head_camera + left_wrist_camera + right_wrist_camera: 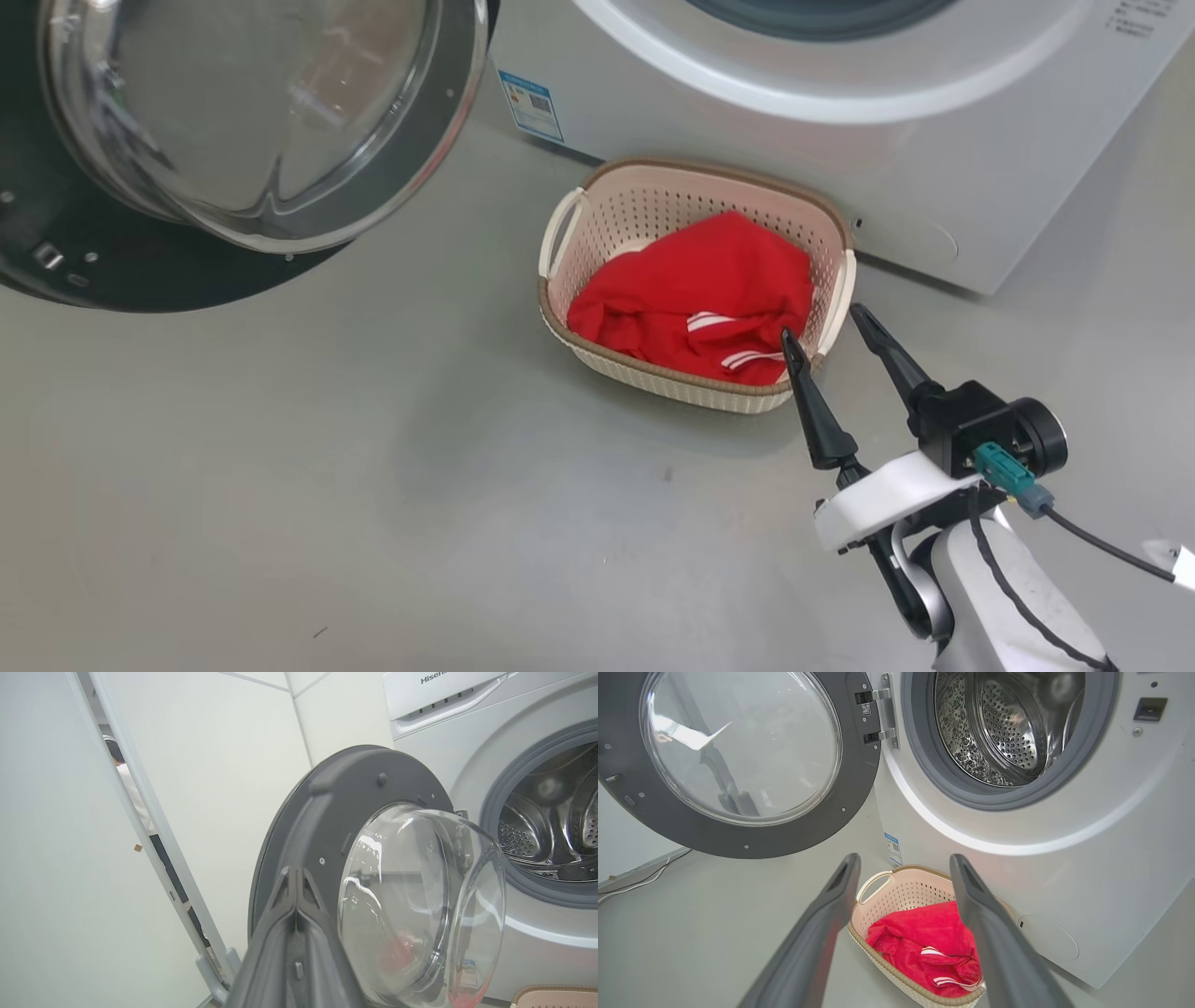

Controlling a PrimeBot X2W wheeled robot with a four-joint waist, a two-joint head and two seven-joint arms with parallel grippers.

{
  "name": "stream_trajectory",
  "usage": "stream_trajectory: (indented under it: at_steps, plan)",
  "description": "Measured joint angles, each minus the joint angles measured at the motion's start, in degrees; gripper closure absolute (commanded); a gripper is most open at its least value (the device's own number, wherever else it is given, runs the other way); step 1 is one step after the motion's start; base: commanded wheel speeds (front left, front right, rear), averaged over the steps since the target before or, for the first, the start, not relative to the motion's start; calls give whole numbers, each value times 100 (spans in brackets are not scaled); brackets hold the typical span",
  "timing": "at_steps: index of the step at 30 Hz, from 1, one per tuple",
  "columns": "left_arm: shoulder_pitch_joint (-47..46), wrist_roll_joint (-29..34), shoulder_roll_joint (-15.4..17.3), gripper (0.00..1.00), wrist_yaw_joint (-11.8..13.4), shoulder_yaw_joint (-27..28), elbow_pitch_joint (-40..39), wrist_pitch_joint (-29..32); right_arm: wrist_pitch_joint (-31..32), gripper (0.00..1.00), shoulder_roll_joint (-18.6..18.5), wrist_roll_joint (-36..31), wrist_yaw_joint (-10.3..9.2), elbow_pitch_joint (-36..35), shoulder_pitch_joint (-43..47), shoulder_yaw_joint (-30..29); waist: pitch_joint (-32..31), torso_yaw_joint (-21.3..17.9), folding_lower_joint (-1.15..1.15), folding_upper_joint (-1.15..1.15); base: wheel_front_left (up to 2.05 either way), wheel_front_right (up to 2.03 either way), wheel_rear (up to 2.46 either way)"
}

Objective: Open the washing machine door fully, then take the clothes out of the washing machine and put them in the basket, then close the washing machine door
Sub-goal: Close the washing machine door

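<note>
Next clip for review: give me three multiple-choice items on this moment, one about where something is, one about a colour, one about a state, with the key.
1. Where do the bright red fabric clothes lie?
A. inside the steel drum
B. in the small cream perforated plastic basket
C. spread on the floor

2. What colour are the thin stripes on the red garment?
A. white
B. blue
C. black

3. How does the large round glass-windowed washing machine door stand?
A. latched shut
B. swung open
C. taken off the machine

Key: 1 B, the red heap sits within the basket's walls; 2 A, the stripes show white against the red; 3 B, the door hangs on its hinge beside the uncovered opening of the white washing machine.
</note>
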Motion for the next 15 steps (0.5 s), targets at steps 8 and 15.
stream_trajectory:
  at_steps: [8,15]
  plan:
    - [-701,-459,947,100,-47,889,530,151,62,0,-42,-43,1,-68,-202,18,368,-269,0,0,0,0,0]
    - [-1134,-531,1658,100,-49,1307,1302,399,90,0,-103,-65,1,-81,-288,3,577,-494,0,0,0,0,0]
